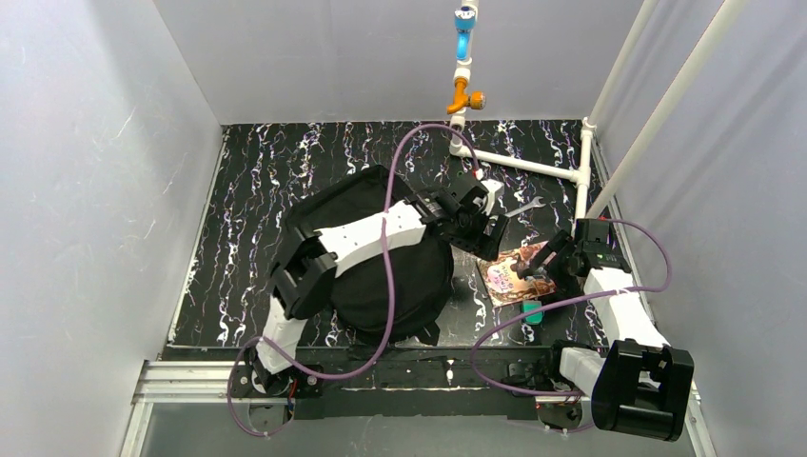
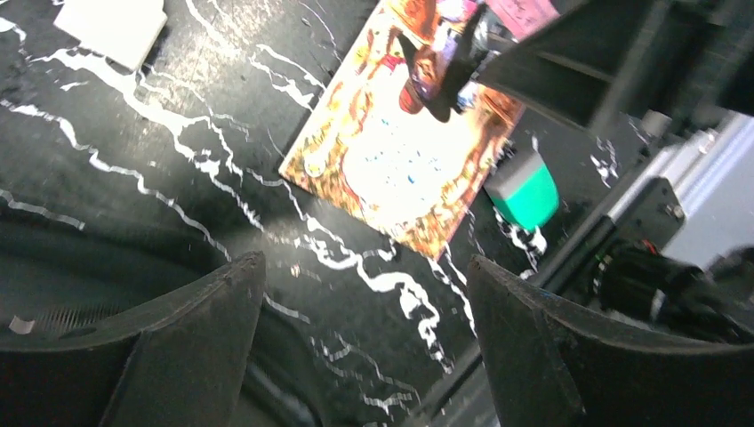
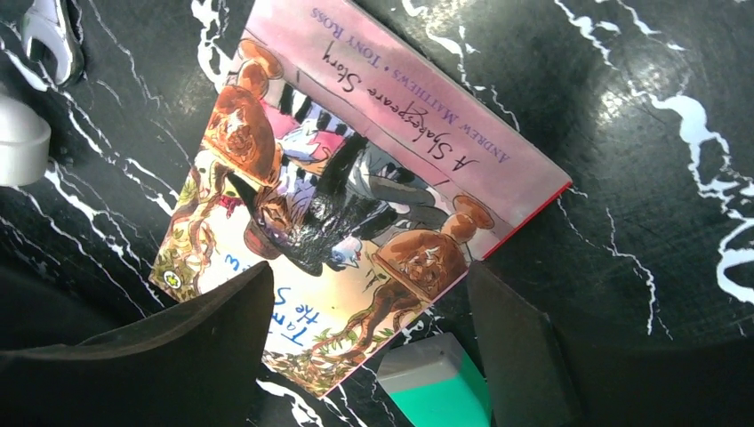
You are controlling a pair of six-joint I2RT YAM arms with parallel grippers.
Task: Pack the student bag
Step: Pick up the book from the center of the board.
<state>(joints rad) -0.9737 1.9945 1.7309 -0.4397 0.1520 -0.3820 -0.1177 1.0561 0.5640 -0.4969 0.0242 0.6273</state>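
The student bag (image 1: 400, 276) is a large black backpack lying left of centre, with my left arm stretched across it. My left gripper (image 1: 487, 231) is open and empty just past the bag's right edge; in its wrist view the gripper (image 2: 364, 267) faces the picture book and the eraser. A colourful picture book (image 1: 514, 276) lies flat to its right and shows in both wrist views (image 2: 400, 169) (image 3: 356, 196). My right gripper (image 1: 544, 267) (image 3: 369, 280) is open, low over the book's near corner. A green and grey eraser (image 1: 533, 311) (image 3: 436, 382) (image 2: 525, 191) lies beside the book.
A metal wrench (image 1: 523, 208) (image 3: 49, 36) lies behind the book. A white pipe frame (image 1: 533, 167) stands at the back right with a coloured fitting (image 1: 463, 95) above. A white flat piece (image 2: 111, 27) lies on the black marbled table (image 1: 257, 190). Grey walls enclose it.
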